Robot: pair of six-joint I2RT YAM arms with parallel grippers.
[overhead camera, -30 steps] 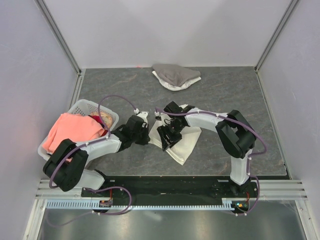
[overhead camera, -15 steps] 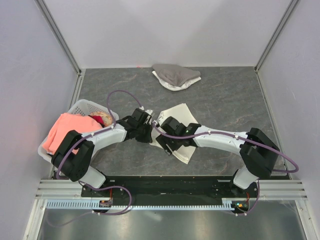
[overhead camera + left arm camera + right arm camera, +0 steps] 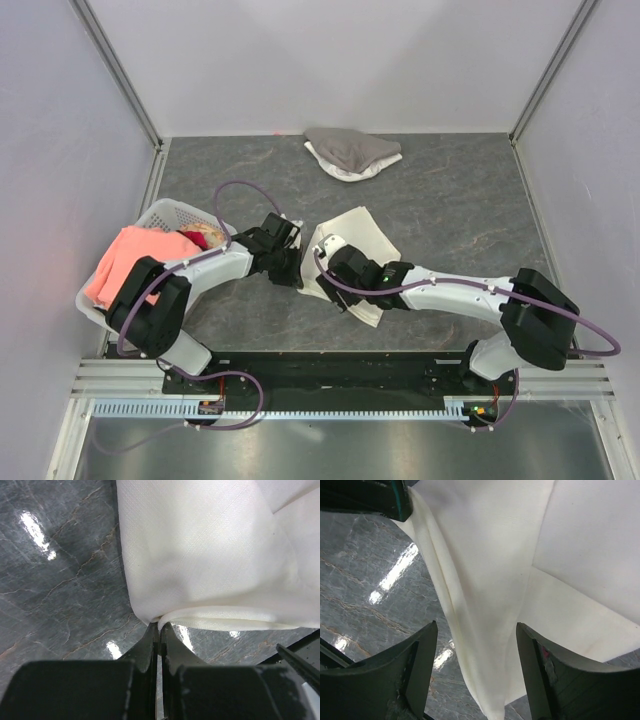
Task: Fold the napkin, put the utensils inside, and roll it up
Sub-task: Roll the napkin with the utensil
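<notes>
The cream-white napkin point(image 3: 362, 238) lies partly folded on the dark table between both arms. My left gripper point(image 3: 299, 273) is shut on the napkin's folded left corner point(image 3: 161, 622), and the cloth point(image 3: 200, 555) spreads away from its tips. My right gripper point(image 3: 336, 272) hovers open just over the napkin's near-left part. A raised fold of the cloth point(image 3: 485, 630) runs between its fingers point(image 3: 422, 665) without touching either one. The left gripper's tip point(image 3: 370, 497) shows at the top left of the right wrist view. The utensils are out of view.
A white basket point(image 3: 160, 213) at the left holds a salmon-pink cloth point(image 3: 140, 260) and other items. A grey-and-white cloth heap point(image 3: 350, 152) lies at the back of the table. Grey walls close in both sides and the back.
The right arm has stretched out low across the table and its gripper has opened over the napkin. The left gripper, still gripping the corner, has barely shifted.
</notes>
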